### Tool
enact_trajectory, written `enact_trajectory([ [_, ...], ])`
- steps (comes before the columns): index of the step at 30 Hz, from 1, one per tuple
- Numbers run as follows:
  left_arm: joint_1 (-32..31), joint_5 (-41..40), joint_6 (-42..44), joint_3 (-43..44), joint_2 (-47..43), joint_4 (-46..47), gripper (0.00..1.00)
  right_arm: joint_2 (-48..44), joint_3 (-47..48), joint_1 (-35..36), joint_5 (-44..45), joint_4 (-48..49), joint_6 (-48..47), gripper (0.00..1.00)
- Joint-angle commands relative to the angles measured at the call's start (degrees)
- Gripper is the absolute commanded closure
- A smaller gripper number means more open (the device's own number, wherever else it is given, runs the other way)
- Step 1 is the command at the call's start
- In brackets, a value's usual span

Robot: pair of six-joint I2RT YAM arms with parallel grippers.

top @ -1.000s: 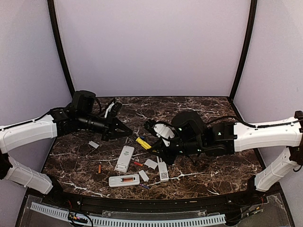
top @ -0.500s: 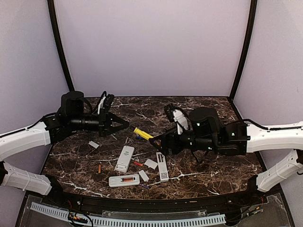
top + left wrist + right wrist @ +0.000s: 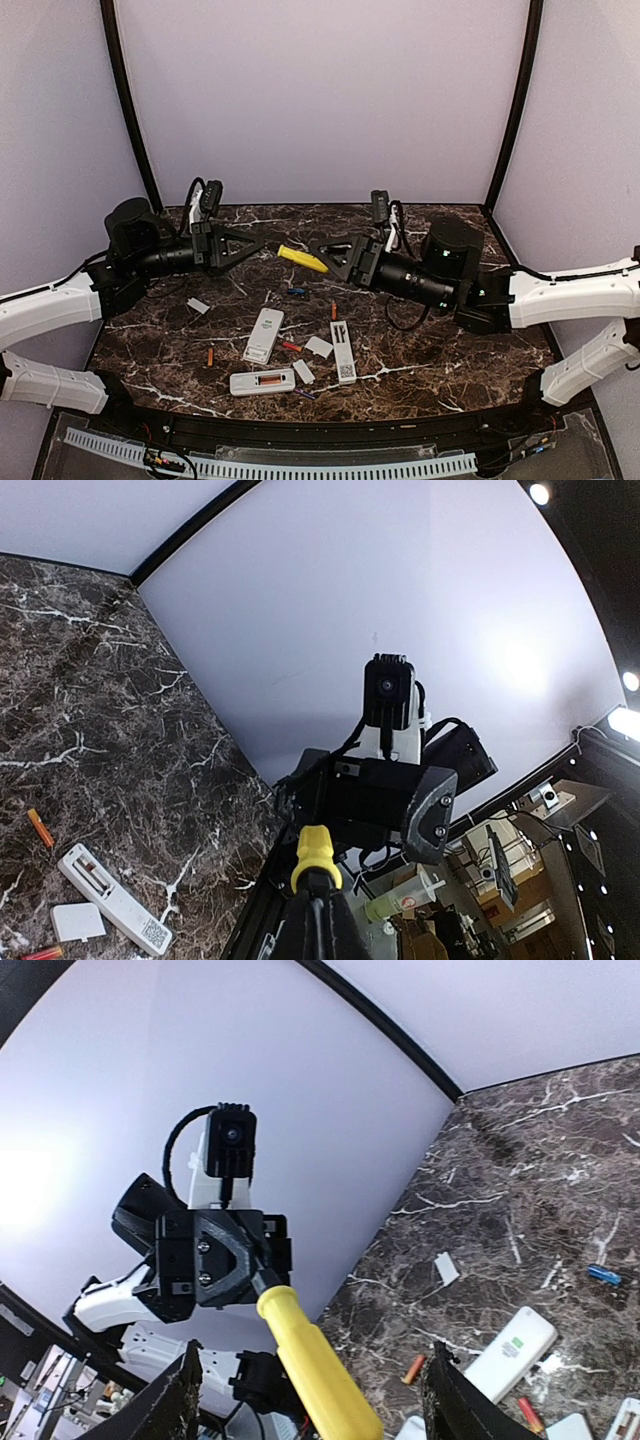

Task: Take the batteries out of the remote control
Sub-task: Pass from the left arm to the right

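The step in hand looks like a mid-air pass of the tool (image 3: 302, 259) between the arms, not battery work itself. The left end effector (image 3: 258, 246) is clamped on the tool's thin shaft, with the yellow handle pointing across at the right end effector (image 3: 325, 252). That one stands wide open, a finger on either side of the handle and touching neither side. Which arm is meant to keep the tool cannot be told.

Most batteries (image 3: 333, 311) lie loose on the tabletop (image 3: 450, 340) among three remotes and white covers (image 3: 319, 347). The nearest remote (image 3: 262, 382) shows an orange cell in its open compartment, so the task seems close to done.

Next, the arm that ends up with the tool has to bring its tip down to that compartment and lever the cell out, probably with the other arm steadying the remote.
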Motion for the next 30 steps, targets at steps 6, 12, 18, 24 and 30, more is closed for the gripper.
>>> enact_trajectory([
  [6,0.2,2.8,-1.7,-1.6,-1.9,7.6,1.00,4.8,3.3,-0.3,-9.4,9.4,1.5,0.36],
  [12,0.2,3.2,-2.2,-1.9,-2.1,8.1,1.00,6.7,4.3,-0.3,-11.1,11.1,1.7,0.46],
  [18,0.2,3.9,-3.1,-2.8,-1.8,8.9,1.00,6.6,3.7,-0.3,-10.7,11.4,1.5,0.64],
  [24,0.2,4.4,-3.0,-3.0,-1.7,7.9,1.00,6.6,3.1,-0.3,-9.7,11.2,1.1,0.99],
  [30,0.1,0.8,0.7,-2.1,-3.8,-9.4,0.43,3.3,2.8,-0.9,-6.8,1.8,-3.5,1.00],
])
